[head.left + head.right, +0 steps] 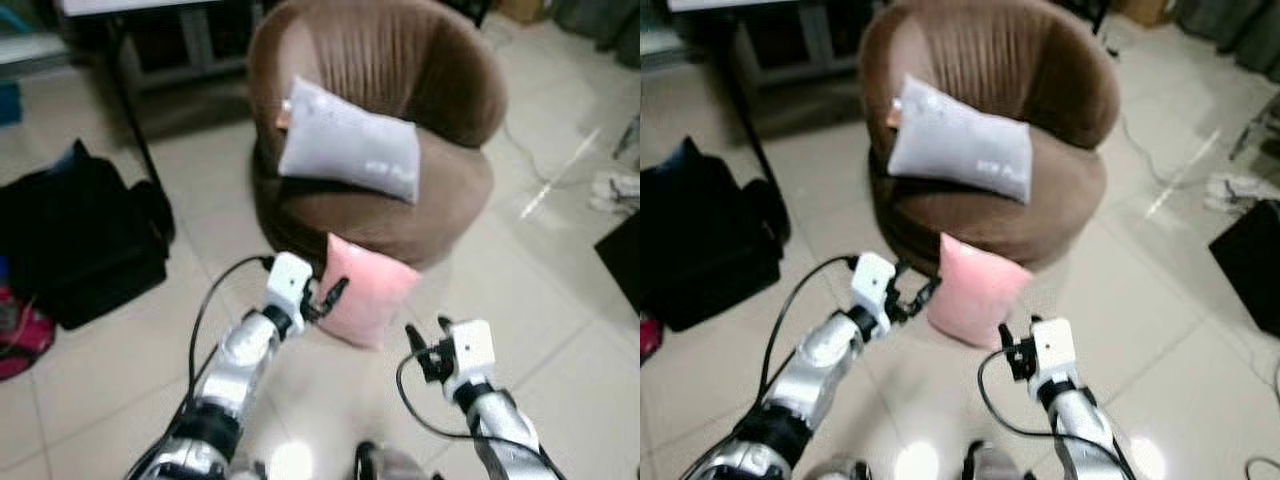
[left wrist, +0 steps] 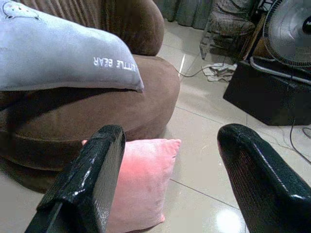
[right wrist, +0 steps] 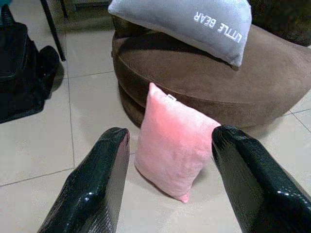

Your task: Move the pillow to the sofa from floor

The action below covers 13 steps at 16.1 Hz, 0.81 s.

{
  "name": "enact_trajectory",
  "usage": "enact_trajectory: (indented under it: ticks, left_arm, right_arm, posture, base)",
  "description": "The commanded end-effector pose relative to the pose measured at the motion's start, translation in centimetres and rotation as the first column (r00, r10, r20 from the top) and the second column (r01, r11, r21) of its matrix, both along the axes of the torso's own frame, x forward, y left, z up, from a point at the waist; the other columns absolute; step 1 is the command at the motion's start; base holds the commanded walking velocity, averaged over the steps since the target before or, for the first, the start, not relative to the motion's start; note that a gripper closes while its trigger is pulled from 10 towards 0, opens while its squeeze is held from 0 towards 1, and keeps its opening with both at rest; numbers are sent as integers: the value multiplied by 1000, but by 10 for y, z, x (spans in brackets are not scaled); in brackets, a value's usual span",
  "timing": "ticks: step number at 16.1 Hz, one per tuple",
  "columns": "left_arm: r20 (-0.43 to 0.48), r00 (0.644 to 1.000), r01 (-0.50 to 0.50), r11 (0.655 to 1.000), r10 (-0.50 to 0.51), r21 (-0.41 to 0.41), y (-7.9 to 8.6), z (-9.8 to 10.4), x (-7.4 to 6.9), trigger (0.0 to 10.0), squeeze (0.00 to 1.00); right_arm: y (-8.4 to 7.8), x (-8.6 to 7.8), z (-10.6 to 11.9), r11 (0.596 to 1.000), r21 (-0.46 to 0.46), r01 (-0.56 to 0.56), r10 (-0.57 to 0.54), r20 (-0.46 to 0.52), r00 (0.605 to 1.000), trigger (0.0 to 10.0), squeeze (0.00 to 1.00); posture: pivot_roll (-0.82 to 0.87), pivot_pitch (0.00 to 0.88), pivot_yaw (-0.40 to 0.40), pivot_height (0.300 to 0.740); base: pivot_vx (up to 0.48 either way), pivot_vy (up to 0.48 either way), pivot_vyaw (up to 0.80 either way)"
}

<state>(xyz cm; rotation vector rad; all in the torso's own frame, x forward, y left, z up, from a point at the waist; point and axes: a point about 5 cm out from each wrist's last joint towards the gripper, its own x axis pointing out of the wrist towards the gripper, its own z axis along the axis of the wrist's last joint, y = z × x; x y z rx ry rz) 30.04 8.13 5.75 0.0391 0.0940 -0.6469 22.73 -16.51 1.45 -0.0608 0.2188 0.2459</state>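
Leaning on sofa (image 1: 400, 90), pink pillow (image 1: 366, 290), tiled floor (image 1: 120, 380)

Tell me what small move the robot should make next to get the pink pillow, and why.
Probably bring both hands inward to close on the pink pillow. It stands on the floor against the brown sofa; the left hand is open by its edge, and the right hand is open and apart from it.

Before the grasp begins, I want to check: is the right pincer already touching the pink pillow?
Apart. The right wrist view shows the pink pillow standing beyond the open right pincer, with floor tile between.
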Motion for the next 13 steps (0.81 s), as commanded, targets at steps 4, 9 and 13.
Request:
enact_trajectory:
  ticks: [4,9,13]
  left_arm:
    - [2,1000,14,1000,-14,5,-3,2,0,10000,0]
    - [1,1000,3,1000,-3,4,-1,2,0,10000,0]
    - [10,1000,1,1000,-1,-10,-1,4,0,10000,0]
  right_arm:
    - [-3,-3,-4,1000,5,18,-18,-24,1000,10000,0]
    - [0,-3,-3,1000,26,17,-16,-26,1000,10000,0]
    - [1,-2,-1,999,30,10,-10,-22,1000,10000,0]
  posture:
    - [-128,145,-49,740]
    - [-128,163,-53,740]
    - [-123,164,-54,740]
  base:
    - [0,0,-295]
    - [0,0,-580]
    - [0,178,-577]
